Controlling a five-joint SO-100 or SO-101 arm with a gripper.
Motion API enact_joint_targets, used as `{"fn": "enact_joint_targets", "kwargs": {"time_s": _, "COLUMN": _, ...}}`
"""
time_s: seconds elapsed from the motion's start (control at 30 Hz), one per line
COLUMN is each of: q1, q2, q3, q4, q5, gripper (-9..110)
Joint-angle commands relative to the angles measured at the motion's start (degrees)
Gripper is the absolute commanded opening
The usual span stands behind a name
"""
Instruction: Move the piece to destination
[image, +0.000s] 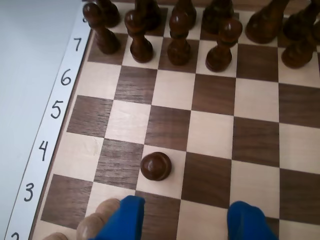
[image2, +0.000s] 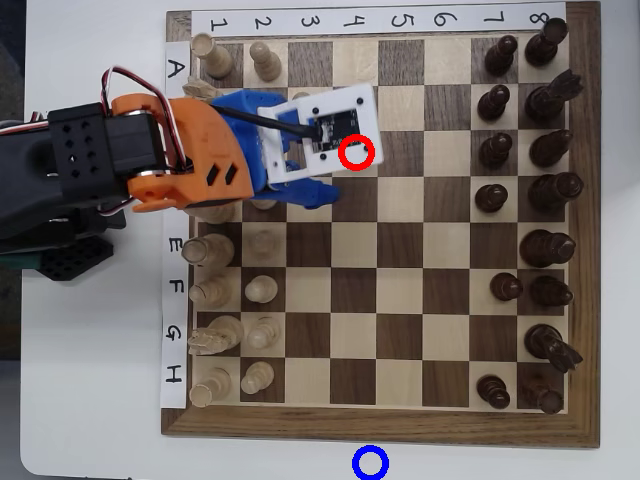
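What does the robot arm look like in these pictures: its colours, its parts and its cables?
In the overhead view, the arm has black servo blocks, an orange shell and blue plastic toward the gripper. A white square plate carries a small black module, and a black cable runs to it. Thin red and white wires loop near the orange part. In the wrist view, the fingers are bright blue.

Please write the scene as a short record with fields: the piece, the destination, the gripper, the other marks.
piece: small dark-brown wooden pawn with round head, standing alone on a light square, rank 4 in the wrist view
destination: thin bright-blue ring on the white table, off the board's edge
gripper: blue two-finger gripper, open, not touching the pawn
red ring: beside the gripper in the overhead view
board: wooden chessboard
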Motion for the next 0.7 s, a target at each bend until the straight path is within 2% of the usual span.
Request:
{"fn": "enact_joint_targets", "kwargs": {"time_s": 0.0, "q1": -2.37, "q2": 1.41, "q3": 0.09, "q4": -10.63, "q5": 11.60, "gripper": 25}}
{"fn": "enact_joint_targets", "kwargs": {"time_s": 0.67, "q1": -5.45, "q2": -4.66, "q3": 4.04, "q4": -18.28, "q5": 13.80, "gripper": 27}}
